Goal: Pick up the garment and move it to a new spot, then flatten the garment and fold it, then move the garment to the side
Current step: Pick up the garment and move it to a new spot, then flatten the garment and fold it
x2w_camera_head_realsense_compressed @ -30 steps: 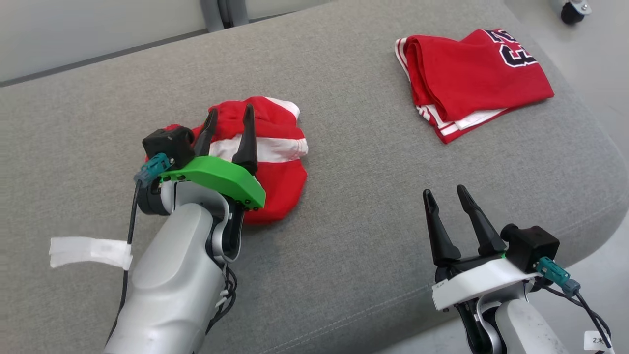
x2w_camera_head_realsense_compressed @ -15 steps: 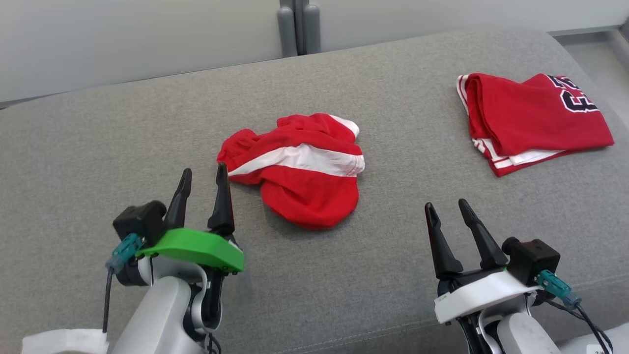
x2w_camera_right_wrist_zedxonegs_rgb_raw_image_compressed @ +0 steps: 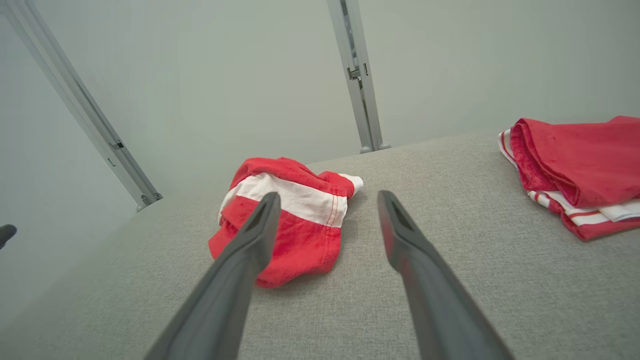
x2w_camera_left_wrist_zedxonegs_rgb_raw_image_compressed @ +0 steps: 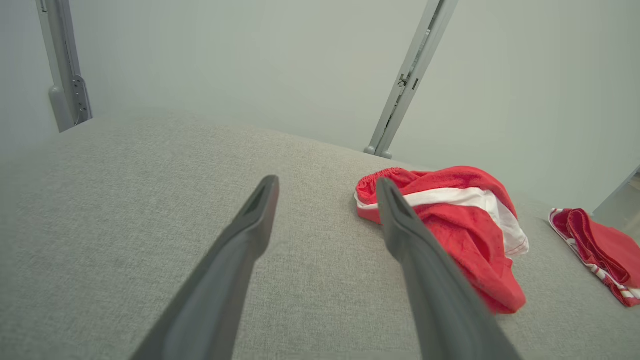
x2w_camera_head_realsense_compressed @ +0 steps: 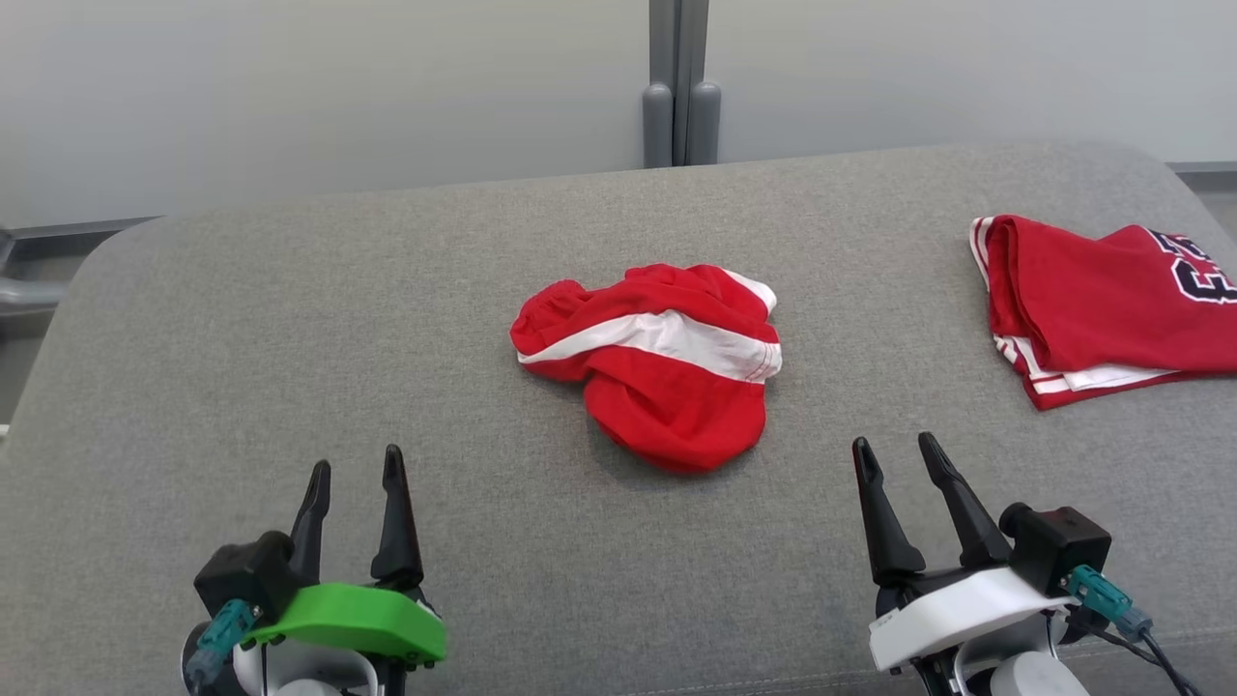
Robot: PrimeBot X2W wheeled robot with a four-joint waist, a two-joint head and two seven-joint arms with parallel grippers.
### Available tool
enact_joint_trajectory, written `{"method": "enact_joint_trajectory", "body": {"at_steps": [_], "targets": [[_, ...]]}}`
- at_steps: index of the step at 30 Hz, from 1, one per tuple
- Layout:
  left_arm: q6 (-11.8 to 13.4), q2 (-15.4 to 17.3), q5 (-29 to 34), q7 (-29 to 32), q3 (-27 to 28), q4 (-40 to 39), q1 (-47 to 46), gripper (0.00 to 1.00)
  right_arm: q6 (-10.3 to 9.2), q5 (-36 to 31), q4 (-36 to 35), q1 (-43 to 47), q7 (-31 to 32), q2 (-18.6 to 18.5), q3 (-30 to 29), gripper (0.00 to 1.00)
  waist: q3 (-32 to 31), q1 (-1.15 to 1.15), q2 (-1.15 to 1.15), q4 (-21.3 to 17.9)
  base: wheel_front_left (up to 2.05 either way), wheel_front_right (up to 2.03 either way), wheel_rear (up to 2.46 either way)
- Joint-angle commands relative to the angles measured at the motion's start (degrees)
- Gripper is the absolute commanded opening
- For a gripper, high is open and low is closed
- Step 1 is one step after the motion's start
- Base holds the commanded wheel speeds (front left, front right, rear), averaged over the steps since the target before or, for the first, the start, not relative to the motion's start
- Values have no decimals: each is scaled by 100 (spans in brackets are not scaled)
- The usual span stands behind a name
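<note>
A grey upholstered cushion (x2w_camera_head_realsense_compressed: 290, 338) stretches before a pale wall (x2w_camera_head_realsense_compressed: 290, 87), and the crumpled red garment (x2w_camera_head_realsense_compressed: 667, 367) with a white stripe lies at its centre, touched by nothing. The left pincer (x2w_camera_head_realsense_compressed: 355, 462) at 7 o'clock and the right pincer (x2w_camera_head_realsense_compressed: 894, 443) at 5 o'clock both have their fingers spread and empty, apart from the garment. A folded red jersey (x2w_camera_head_realsense_compressed: 1102, 300) lies at 3 o'clock.
</note>
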Motion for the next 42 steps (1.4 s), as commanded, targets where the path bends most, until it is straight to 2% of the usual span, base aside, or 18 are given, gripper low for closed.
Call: {"method": "enact_joint_trajectory", "body": {"at_steps": [1,14,24,29,42], "targets": [[-30,-37,61,-12,79,-23,144,100,-7,-22,33,85,-17,-10,-12,100,-63,0,0,66,0,0,0],[-215,-257,456,-13,497,80,457,100,-7,42,125,187,-17,-63,-12,100,-76,0,0,67,0,0,0],[-352,-386,698,-13,517,166,370,100,-7,325,444,-71,-18,-69,69,100,-11,0,0,243,0,0,0],[-442,-440,869,-13,401,229,222,100,-7,806,1053,-572,-17,-111,-39,100,49,0,0,532,0,0,0],[-513,-466,2030,-13,90,-117,129,100,-7,1573,3347,-2195,-18,-502,-26,100,370,0,0,1469,0,0,0]]}}
